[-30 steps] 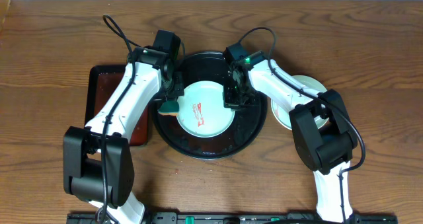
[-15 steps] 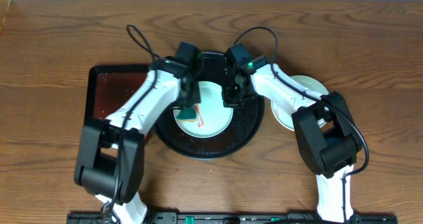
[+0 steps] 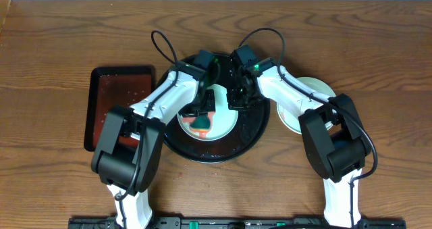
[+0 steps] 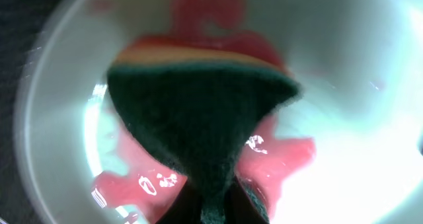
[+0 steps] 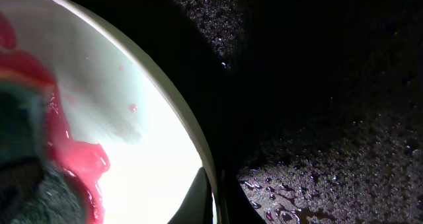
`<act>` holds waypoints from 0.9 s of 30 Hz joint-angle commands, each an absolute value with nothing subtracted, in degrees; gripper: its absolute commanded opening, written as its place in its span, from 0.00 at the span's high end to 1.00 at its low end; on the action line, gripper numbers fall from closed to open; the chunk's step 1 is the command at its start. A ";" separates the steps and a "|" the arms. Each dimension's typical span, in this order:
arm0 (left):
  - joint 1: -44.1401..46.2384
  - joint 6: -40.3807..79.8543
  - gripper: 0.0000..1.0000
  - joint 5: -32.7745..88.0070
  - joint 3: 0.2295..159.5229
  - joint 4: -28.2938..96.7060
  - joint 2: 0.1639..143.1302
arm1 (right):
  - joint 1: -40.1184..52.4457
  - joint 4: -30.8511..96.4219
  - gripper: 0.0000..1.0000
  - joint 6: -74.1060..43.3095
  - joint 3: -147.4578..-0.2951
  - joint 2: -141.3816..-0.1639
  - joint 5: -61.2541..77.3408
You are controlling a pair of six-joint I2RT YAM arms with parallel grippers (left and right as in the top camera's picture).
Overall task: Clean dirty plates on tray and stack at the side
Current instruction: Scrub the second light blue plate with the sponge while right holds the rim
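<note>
Left arm has swung right since a second ago: it was over the tray's left edge, now the left claw is above the middle of the mint-blue plate, and the rectangular reddish tray at frame left is only partly uncovered. Right claw hasn't shifted. Left claw is clamped on a sponge, green scouring face towards the wrist camera, yellow layer along its upper edge, pressed down on the red smear at plate centre; smear spreads out past the sponge on both sides. Right claw is closed on the plate's right rim, with the rim pinched between its fingers at the bottom of the right wrist view. Plate lies inside the round black tray at frame centre; tray floor is wet, beaded with droplets. Another pale plate sits on the tabletop just right of the tray, mostly hidden under the right arm.
</note>
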State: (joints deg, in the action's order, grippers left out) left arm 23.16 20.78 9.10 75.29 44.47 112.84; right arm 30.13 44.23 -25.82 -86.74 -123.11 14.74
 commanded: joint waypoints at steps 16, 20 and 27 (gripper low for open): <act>21.91 26.92 0.93 -5.04 73.84 33.91 117.54 | 30.85 42.92 0.99 -25.63 -83.42 -127.48 10.96; 21.93 29.74 0.92 -18.24 73.84 35.57 117.54 | 30.85 42.92 0.99 -25.63 -83.33 -127.48 10.83; 21.93 33.45 0.93 -20.67 73.82 41.28 117.54 | 30.85 42.83 0.99 -25.63 -83.22 -127.52 10.76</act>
